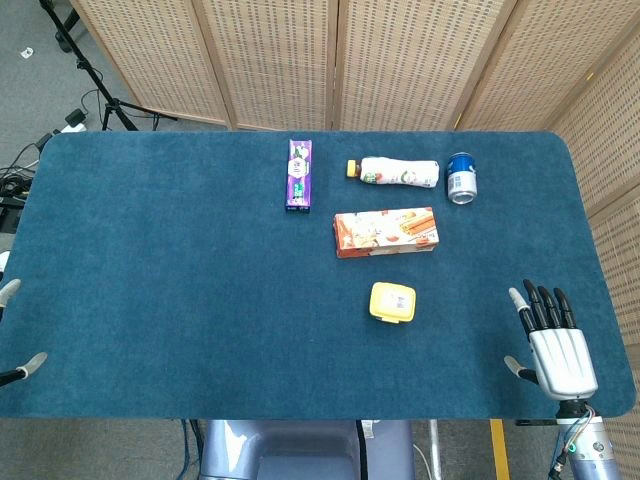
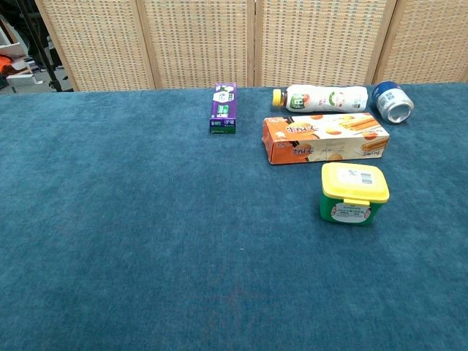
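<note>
Only fingertips of the left hand (image 1: 8, 290) show at the table's left edge — state unreadable — while the yellow-lidded green plastic tub (image 1: 392, 302) sits right of centre, nearer the right hand (image 1: 555, 340), fingers spread and empty, by the right front corner.

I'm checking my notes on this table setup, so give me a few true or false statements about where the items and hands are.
1. The right hand holds the yellow-lidded tub. False: it holds nothing, fingers spread, apart from the tub.
2. The white bottle lies on its side. True.
3. The blue can lies left of the purple box. False: it is at the right, beside the bottle.
4. The orange snack box lies between the bottle and the tub. True.
5. Only fingertips of the left hand show, at the table's left edge. True.
</note>
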{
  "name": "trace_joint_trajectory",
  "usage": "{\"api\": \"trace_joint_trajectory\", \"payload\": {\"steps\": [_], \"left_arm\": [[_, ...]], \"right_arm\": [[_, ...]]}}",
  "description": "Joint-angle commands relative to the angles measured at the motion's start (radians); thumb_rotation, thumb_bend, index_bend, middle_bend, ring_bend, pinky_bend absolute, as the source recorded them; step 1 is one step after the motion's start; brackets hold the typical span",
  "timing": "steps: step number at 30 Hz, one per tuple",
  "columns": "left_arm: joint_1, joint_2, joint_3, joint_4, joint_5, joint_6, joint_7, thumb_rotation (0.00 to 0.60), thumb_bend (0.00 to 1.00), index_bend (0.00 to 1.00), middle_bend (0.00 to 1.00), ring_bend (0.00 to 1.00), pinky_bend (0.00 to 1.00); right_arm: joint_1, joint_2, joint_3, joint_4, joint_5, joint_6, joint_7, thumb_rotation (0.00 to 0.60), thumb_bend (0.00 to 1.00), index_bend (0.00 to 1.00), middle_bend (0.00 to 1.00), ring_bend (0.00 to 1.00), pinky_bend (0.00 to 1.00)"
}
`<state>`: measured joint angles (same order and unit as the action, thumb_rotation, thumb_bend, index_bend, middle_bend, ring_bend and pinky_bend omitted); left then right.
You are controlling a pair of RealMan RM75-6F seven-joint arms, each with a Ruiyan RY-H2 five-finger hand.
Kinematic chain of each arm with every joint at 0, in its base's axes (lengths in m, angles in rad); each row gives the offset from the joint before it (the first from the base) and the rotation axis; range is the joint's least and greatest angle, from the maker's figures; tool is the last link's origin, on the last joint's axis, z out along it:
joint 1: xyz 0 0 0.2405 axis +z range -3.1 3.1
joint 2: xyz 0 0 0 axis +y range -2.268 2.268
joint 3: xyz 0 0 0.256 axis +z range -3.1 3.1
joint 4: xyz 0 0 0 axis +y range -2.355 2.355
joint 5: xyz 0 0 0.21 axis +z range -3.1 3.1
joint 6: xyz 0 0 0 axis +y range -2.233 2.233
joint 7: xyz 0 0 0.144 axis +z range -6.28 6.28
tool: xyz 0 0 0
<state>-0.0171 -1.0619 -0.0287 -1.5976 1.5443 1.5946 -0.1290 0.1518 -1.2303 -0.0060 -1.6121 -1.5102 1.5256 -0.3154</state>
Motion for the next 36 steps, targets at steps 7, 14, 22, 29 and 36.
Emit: {"api": "trace_joint_trajectory", "payload": {"steps": [7,14,22,29,36], "left_arm": [[0.001,0.001,-0.001,0.000,-0.001,-0.003,-0.004,0.600,0.00,0.00,0.00,0.00,0.00],[-0.004,0.000,-0.005,-0.002,-0.011,-0.016,0.003,0.600,0.00,0.00,0.00,0.00,0.00],[-0.016,0.005,-0.012,0.004,-0.032,-0.048,-0.015,0.600,0.00,0.00,0.00,0.00,0.00],[-0.027,0.010,-0.008,0.010,-0.037,-0.077,-0.036,0.600,0.00,0.00,0.00,0.00,0.00],[-0.029,0.017,-0.008,0.014,-0.037,-0.083,-0.056,0.600,0.00,0.00,0.00,0.00,0.00]], "right_arm": [[0.054,0.011,-0.006,-0.045,-0.087,-0.076,0.059,0.600,0.00,0.00,0.00,0.00,0.00],[0.212,0.025,0.068,-0.160,-0.066,-0.287,0.039,0.600,0.00,0.00,0.00,0.00,0.00],[0.383,-0.061,0.172,-0.243,0.225,-0.528,-0.195,0.600,0.00,0.05,0.00,0.00,0.00],[0.504,-0.173,0.204,-0.236,0.590,-0.522,-0.503,0.600,0.00,0.06,0.01,0.00,0.00],[0.575,-0.241,0.213,-0.237,0.801,-0.439,-0.643,0.600,0.00,0.12,0.08,0.00,0.00]]}}
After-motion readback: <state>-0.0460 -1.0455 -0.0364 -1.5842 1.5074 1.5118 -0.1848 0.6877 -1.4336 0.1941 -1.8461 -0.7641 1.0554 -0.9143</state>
